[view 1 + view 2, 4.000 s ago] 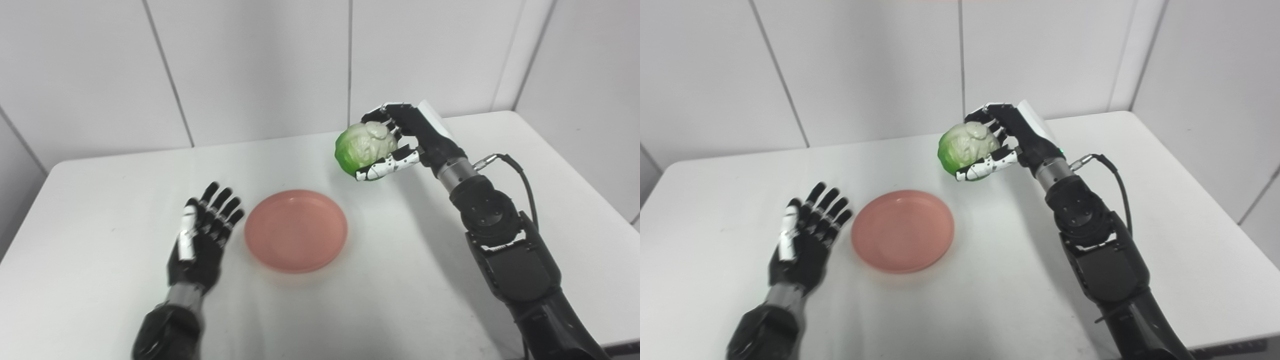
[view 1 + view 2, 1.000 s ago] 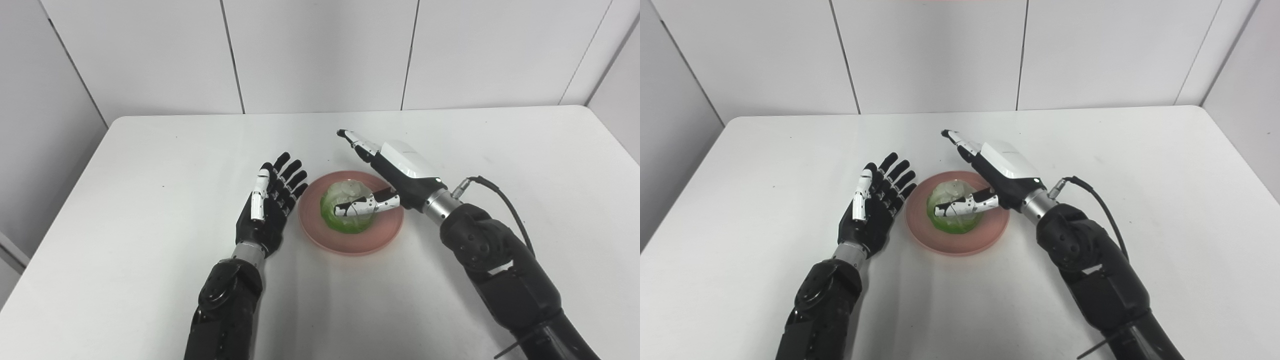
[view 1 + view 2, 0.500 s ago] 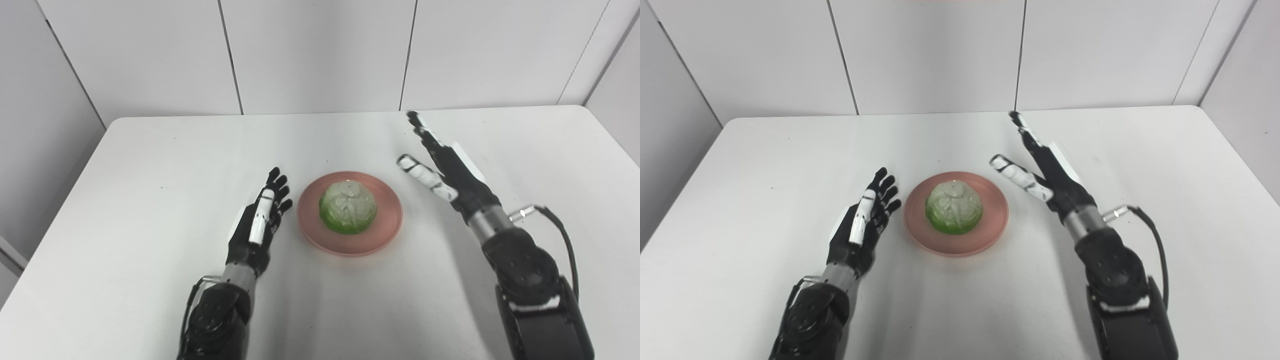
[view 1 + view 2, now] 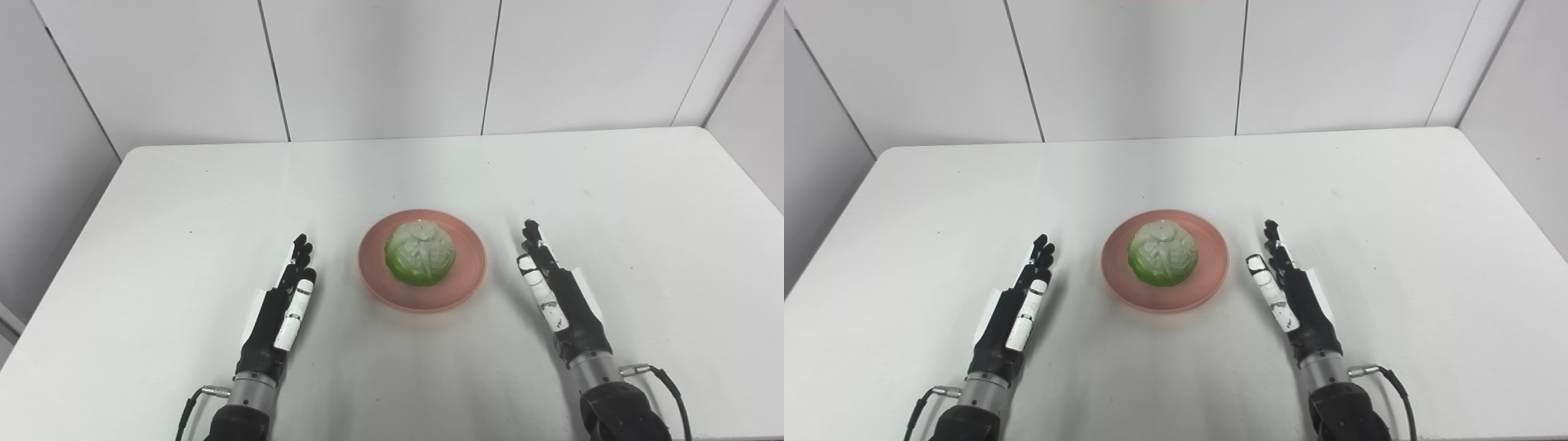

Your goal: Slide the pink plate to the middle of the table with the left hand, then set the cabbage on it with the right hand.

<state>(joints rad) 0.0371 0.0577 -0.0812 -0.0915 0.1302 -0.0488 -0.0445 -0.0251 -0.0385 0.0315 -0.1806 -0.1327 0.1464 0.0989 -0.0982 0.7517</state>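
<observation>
The pink plate (image 4: 422, 260) sits near the middle of the white table (image 4: 184, 202), and the cabbage (image 4: 420, 252) rests in the plate's centre, pale top upward and green around its lower edge. The left hand (image 4: 278, 312) lies to the left of the plate, well apart from it, fingers stretched out straight and close together, holding nothing. The right hand (image 4: 560, 300) lies to the right of the plate, likewise apart from it, fingers extended straight and empty. Both hands stand on edge, thumbs uppermost, pointing toward the far wall (image 4: 380, 61).
</observation>
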